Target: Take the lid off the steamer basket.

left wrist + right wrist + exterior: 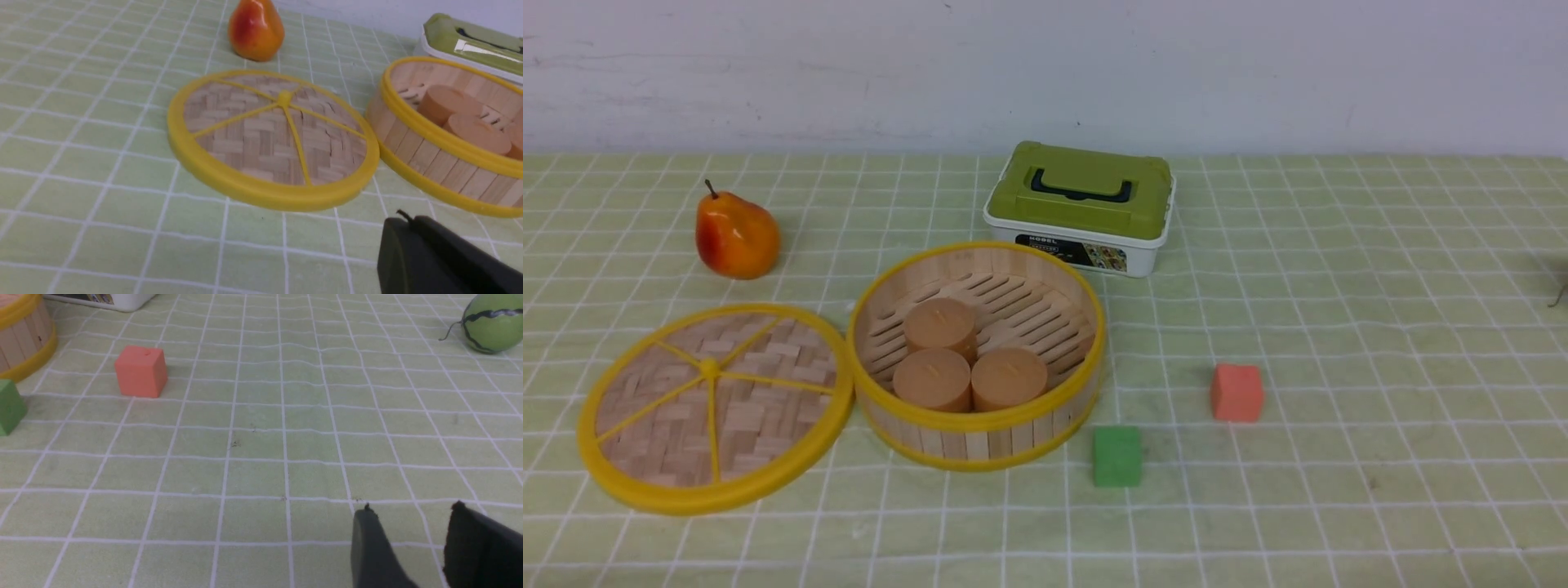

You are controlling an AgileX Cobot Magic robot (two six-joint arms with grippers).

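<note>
1. Already the lid is lying on the worktop, touching the steamer basket on the basket's left.
2. It is looking light, stiff and slightly slick; the centre knob or yellow rim is offering the surest hold.
3. The left pincer is moving pressed together near the basket; the right pincer is standing spread, farther off.
</note>
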